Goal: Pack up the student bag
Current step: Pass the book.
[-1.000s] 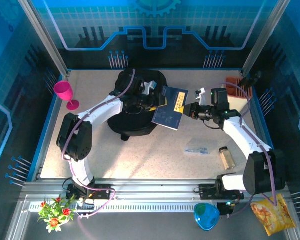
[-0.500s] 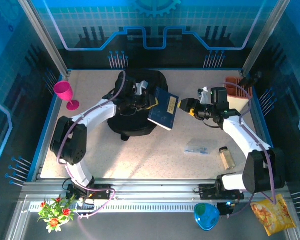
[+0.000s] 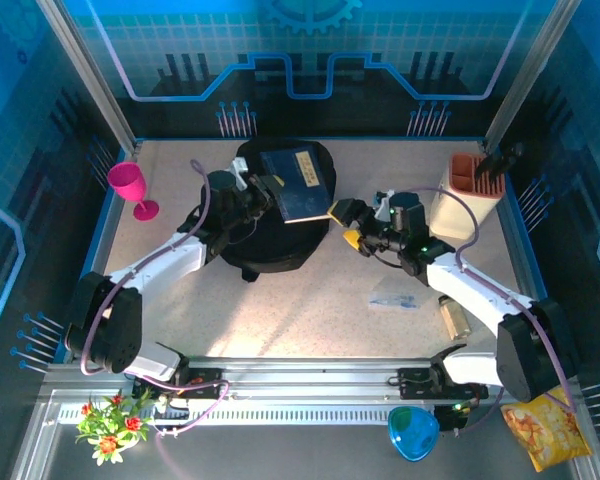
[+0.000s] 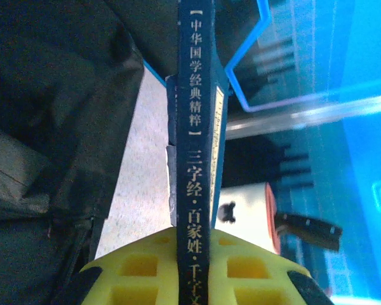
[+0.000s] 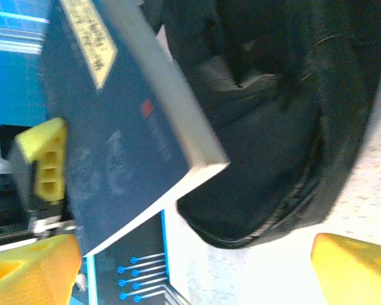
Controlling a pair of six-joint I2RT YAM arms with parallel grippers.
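The large black soft fabric backpack (image 3: 280, 240) lies toward 12 o'clock on the speckled table (image 3: 310, 300). The left gripper (image 3: 265, 190) is clamped on a dark blue book (image 3: 298, 183) with Chinese lettering down its spine, held over the backpack's 1 o'clock part. The right gripper (image 3: 346, 223), its yellow fingers spread apart, hovers at the backpack's 3 o'clock edge, near the book's corner.

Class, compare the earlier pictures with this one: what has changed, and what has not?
The left gripper, gripping the blue book, carried it leftward and back over the student bag. The open right gripper followed leftward. Bag, pink goblet and jar stayed put.
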